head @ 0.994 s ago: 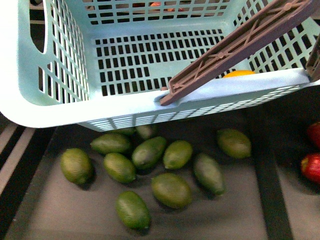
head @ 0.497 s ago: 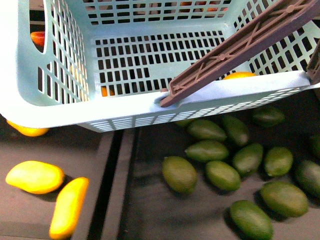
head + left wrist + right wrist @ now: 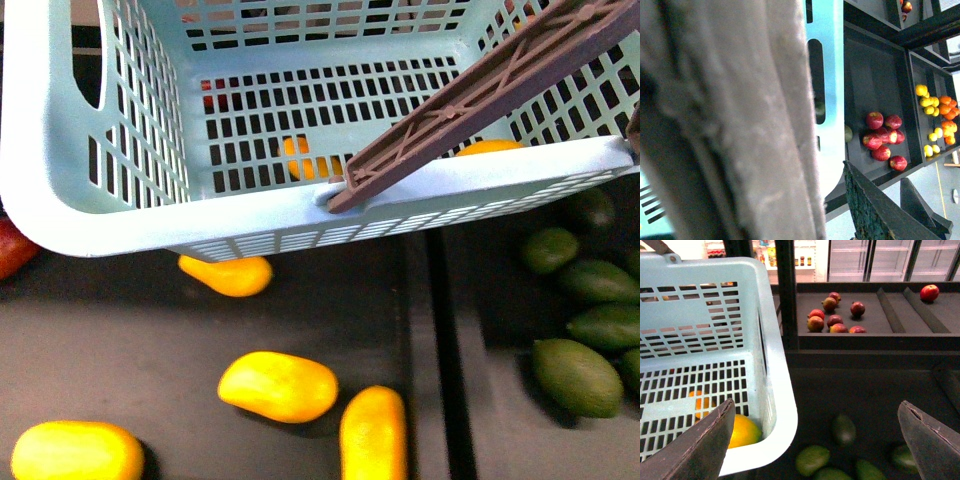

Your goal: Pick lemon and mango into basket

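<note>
The mint-teal basket [image 3: 60, 190] hangs over the dark shelf and fills the top of the front view, its brown handle [image 3: 470, 95] raised. My left gripper [image 3: 825, 210] is shut on the basket; the blurred handle [image 3: 730, 120] fills that view. A small yellow fruit [image 3: 485, 147], seemingly the lemon, lies in the basket's near right corner [image 3: 742, 432]. Several plain yellow mangoes lie on the shelf below the basket, one of them in the middle [image 3: 278, 386]. My right gripper [image 3: 815, 440] stands open beside the basket's rim [image 3: 780, 405], with nothing between its fingers.
Green oval fruits [image 3: 578, 375] lie in the compartment to the right, past a raised divider [image 3: 440, 350]. A red fruit [image 3: 10, 245] shows at the left edge. Red apples [image 3: 835, 320] sit on a farther shelf, with oranges and small yellow fruits [image 3: 940, 107] beyond.
The front view has swept left along the shelf: the green fruits slid off to the right and the yellow mangoes now lie under the basket. The basket keeps its place in the frame.
</note>
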